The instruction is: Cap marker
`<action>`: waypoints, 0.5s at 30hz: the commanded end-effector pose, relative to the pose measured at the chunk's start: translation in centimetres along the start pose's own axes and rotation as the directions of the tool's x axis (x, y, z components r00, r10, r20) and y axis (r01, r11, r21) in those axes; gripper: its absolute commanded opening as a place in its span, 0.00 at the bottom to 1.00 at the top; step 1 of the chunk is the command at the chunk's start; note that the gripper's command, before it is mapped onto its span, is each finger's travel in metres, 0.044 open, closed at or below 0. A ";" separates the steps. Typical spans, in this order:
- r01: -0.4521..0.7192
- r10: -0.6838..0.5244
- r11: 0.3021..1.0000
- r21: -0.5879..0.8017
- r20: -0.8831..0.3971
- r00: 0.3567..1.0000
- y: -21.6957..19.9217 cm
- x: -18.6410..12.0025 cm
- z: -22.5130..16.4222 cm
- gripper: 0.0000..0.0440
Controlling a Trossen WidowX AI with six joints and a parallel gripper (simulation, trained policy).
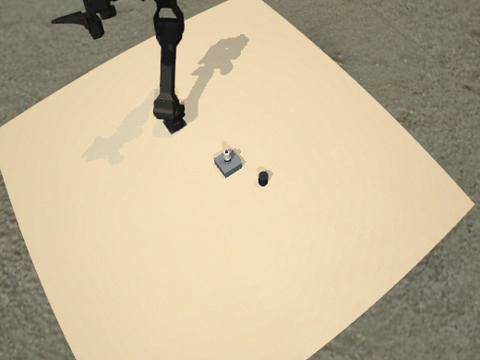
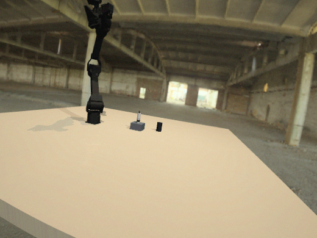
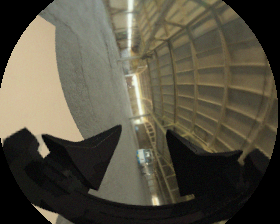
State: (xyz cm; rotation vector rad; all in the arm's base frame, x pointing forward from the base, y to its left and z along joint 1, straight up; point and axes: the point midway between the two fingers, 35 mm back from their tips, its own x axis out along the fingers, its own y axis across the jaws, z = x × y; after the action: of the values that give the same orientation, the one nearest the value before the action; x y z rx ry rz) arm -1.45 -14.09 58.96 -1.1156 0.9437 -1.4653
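Note:
A white marker with a dark tip stands upright in the grey-blue holder block. The black cap stands upright and loose on the table, to the right of the block in the top and exterior views, apart from it. My gripper is open and empty, raised high above the table and far from the marker and the cap. The wrist view shows neither the marker nor the cap.
The pale table top carries the arm's base, left of the holder block in the top and exterior views. The wrist view shows a part of the table at the left, the floor and the hall's roof.

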 end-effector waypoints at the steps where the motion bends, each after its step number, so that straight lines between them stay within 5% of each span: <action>1: -0.041 0.041 0.999 -0.009 0.029 0.999 1.2 0.7 1.2 0.70; 15: -0.143 0.144 0.990 -0.021 0.101 0.984 4.2 1.9 4.1 0.70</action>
State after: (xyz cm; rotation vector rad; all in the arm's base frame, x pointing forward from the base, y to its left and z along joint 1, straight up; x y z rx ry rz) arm 2.30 -16.09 57.03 -1.1046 0.9339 -1.3154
